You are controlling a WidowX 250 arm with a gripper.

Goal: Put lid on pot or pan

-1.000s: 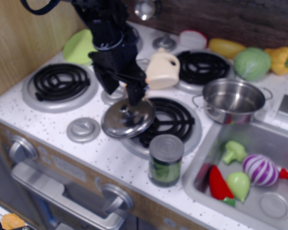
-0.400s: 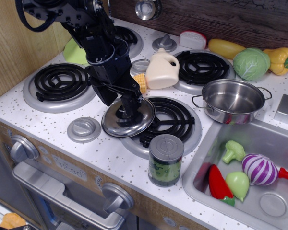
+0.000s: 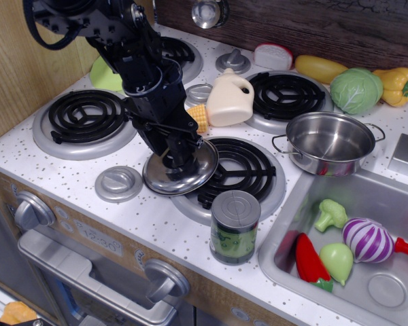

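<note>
The shiny steel lid (image 3: pixel 192 178) lies flat on the left rim of the front right burner (image 3: pixel 241 170). My black gripper (image 3: pixel 177 163) reaches down onto the lid's middle and hides its knob. Its fingers sit close around where the knob is, but I cannot see the gap between them. The lid looks to rest on the stove. The shallow steel pot (image 3: pixel 330 141) with wire loop handles stands empty to the right, beside the sink, well apart from the lid.
A dark green-labelled can (image 3: pixel 234 226) stands just in front of the burner. A cream jug (image 3: pixel 229 100) and a corn piece (image 3: pixel 200 117) sit behind the lid. A green plate (image 3: pixel 103 75) is at the back left. The sink (image 3: pixel 394 204) holds toy vegetables.
My gripper has come down and slightly left onto the lid's centre, covering the knob. The lid has stayed in about the same place.
</note>
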